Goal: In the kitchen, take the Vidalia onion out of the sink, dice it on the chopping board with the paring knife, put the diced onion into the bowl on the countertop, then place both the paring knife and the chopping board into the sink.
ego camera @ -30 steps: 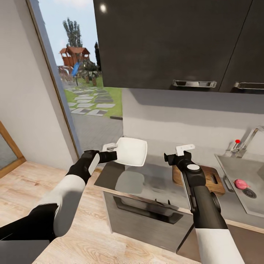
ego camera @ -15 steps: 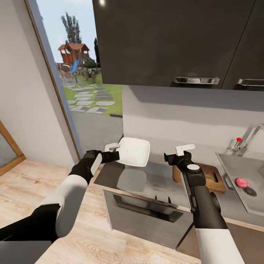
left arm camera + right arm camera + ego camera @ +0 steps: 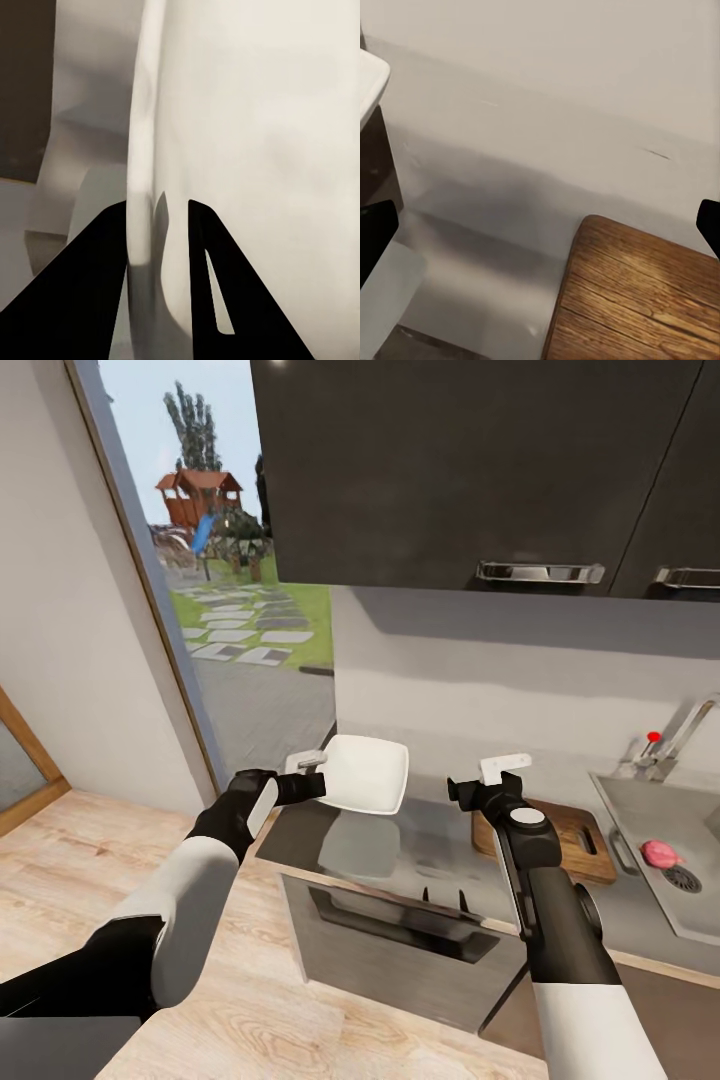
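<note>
My left gripper [image 3: 312, 767] is shut on the rim of the white square bowl [image 3: 365, 772] and holds it tilted above the left end of the dark countertop [image 3: 440, 840]. In the left wrist view the black fingers [image 3: 206, 247] pinch the bowl's edge [image 3: 142, 150]. My right gripper [image 3: 505, 765] hangs open and empty over the counter beside the brown chopping board [image 3: 585, 847]; the board's corner [image 3: 637, 292] shows in the right wrist view. A pinkish onion [image 3: 660, 852] lies in the sink [image 3: 640, 810] by the drain. The paring knife is out of view.
Glossy black upper cabinets [image 3: 450, 470] hang above the counter. The chrome tap [image 3: 672, 738] with a red dot stands behind the sink. An oven front [image 3: 400, 935] sits under the counter. A large window [image 3: 230, 560] and wood floor [image 3: 60, 860] lie to the left.
The whole view has shifted slightly, so the camera moved. The bowl stays in my left gripper and both arms keep nearly the same pose.
</note>
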